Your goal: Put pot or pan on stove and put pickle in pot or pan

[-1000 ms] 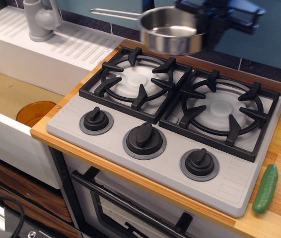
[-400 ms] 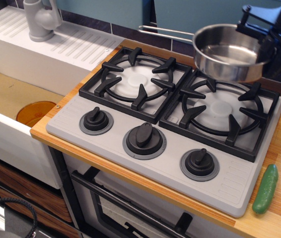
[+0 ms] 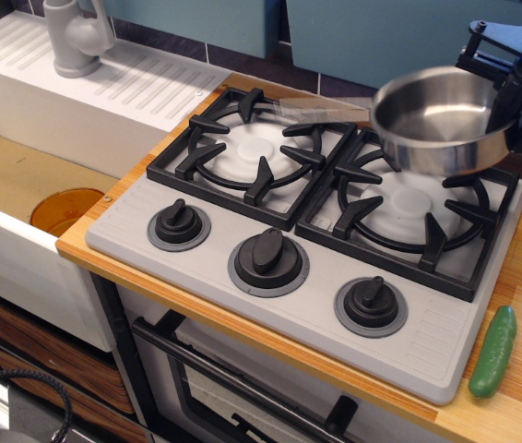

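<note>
A shiny steel pan [image 3: 441, 120] hangs in the air over the back of the right burner [image 3: 418, 205] of the grey two-burner stove [image 3: 243, 217]. Its thin handle [image 3: 321, 109] points left and is blurred. My black gripper [image 3: 510, 78] is at the top right, shut on the pan's right rim; its fingertips are partly hidden by the pan. The dark-green pickle [image 3: 493, 352] lies on the wooden counter to the right of the stove's front corner, far below the gripper.
A white sink unit with a grey tap [image 3: 75, 37] and ribbed drainboard stands at the left, with an orange disc [image 3: 65, 209] in the basin. The left burner [image 3: 250, 150] is bare. Three black knobs [image 3: 267, 257] line the stove's front.
The pan, held by the gripper, has moved right from behind the left burner and down, and now hangs low over the right burner. The pickle has not moved.
</note>
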